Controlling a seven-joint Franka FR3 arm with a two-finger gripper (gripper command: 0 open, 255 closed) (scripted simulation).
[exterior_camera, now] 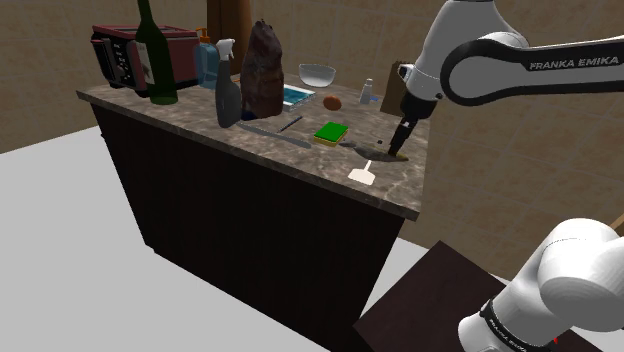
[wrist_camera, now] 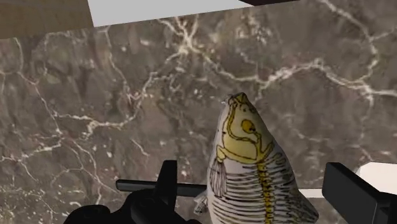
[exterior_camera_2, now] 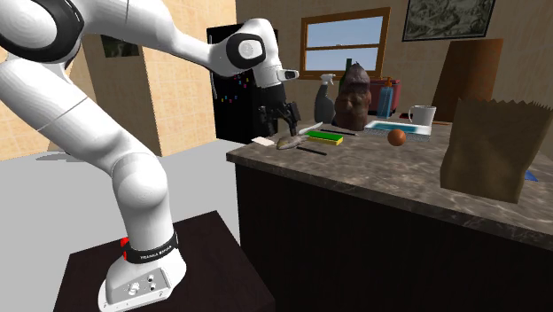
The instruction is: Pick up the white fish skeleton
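The fish skeleton [wrist_camera: 254,172] is pale cream with yellow and black bone markings. It lies flat on the brown marble counter [exterior_camera: 190,118] near the corner closest to the stand. My gripper [wrist_camera: 253,173] is lowered over it, open. One black finger [wrist_camera: 168,181] stands on each side of the body, and neither touches it. In the shoulder view the gripper [exterior_camera: 399,150] points down at the counter with the fish [exterior_camera: 375,151] just beside its tips. In the second exterior view the gripper [exterior_camera_2: 285,124] hangs right above the fish [exterior_camera_2: 289,142].
A small white flat piece [exterior_camera: 362,175] lies by the counter edge close to the fish. A green sponge [exterior_camera: 329,132] and a long knife [exterior_camera: 270,132] lie just beyond. A spray bottle [exterior_camera: 226,90], dark bottle [exterior_camera: 155,55], bowl [exterior_camera: 317,73] and paper bag [exterior_camera_2: 492,146] stand farther off.
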